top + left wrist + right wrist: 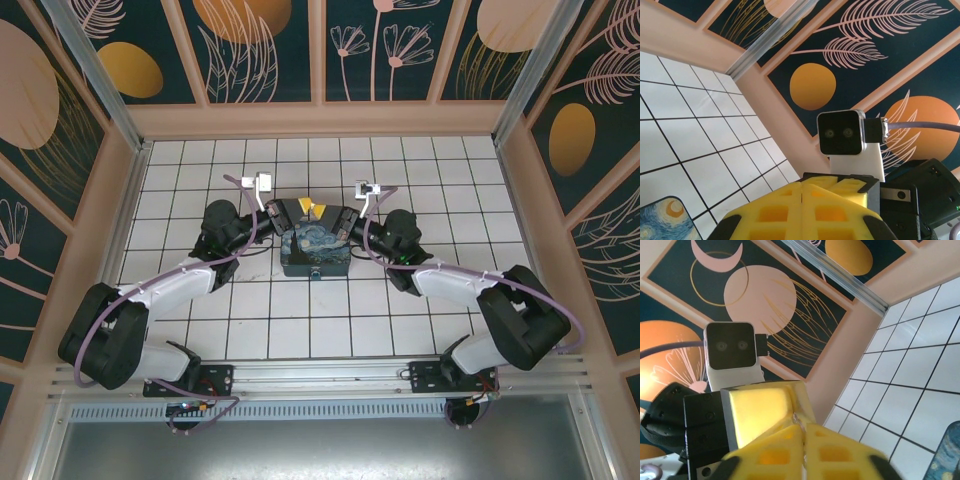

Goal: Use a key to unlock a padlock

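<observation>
The left gripper's (801, 195) yellow fingers are pressing flat against each other, fully clenched. The right gripper's (803, 437) fingers are meeting the same way, and I cannot tell whether the key is pinched in their seam. Each wrist view is facing the other arm's camera (840, 132) head-on. The top view is adding what those miss: both grippers are hovering close together above the far end of the starry-night box (315, 250) on the tiled table (200, 300). What may be the padlock (318, 272), a small dark-blue speck, is sitting against the box's near edge. It is too small to make out the shackle.
</observation>
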Controlling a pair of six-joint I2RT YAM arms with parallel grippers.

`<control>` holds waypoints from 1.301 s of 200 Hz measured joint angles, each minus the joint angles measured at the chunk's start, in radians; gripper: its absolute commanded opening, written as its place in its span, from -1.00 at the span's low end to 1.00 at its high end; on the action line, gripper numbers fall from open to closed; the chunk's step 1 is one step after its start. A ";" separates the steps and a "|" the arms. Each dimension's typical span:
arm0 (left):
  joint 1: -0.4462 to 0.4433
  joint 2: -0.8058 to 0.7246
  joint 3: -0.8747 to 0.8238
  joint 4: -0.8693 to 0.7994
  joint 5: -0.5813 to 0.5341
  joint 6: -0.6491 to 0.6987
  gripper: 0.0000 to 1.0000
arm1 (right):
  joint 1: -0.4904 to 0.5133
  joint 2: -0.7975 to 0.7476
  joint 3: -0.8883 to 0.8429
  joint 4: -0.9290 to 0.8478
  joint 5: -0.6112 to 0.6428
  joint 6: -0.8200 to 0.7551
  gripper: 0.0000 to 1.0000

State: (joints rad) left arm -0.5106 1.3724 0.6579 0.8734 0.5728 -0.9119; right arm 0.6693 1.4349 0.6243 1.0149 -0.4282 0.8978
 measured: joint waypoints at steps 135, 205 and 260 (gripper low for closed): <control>-0.002 -0.039 0.119 -0.375 -0.114 -0.252 0.47 | 0.066 -0.137 0.022 -0.430 0.226 -0.200 -1.00; -0.002 -0.031 0.093 -0.513 -0.089 -0.510 0.25 | 0.306 -0.103 0.217 -0.753 0.690 -0.509 -1.00; -0.002 -0.031 0.093 -0.542 -0.084 -0.560 -0.05 | 0.431 -0.010 0.252 -0.796 0.952 -0.695 -1.00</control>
State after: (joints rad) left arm -0.5129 1.3415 0.7513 0.3309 0.4892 -1.4715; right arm 1.1004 1.4254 0.8764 0.2192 0.5236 0.2028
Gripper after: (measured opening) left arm 0.502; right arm 0.047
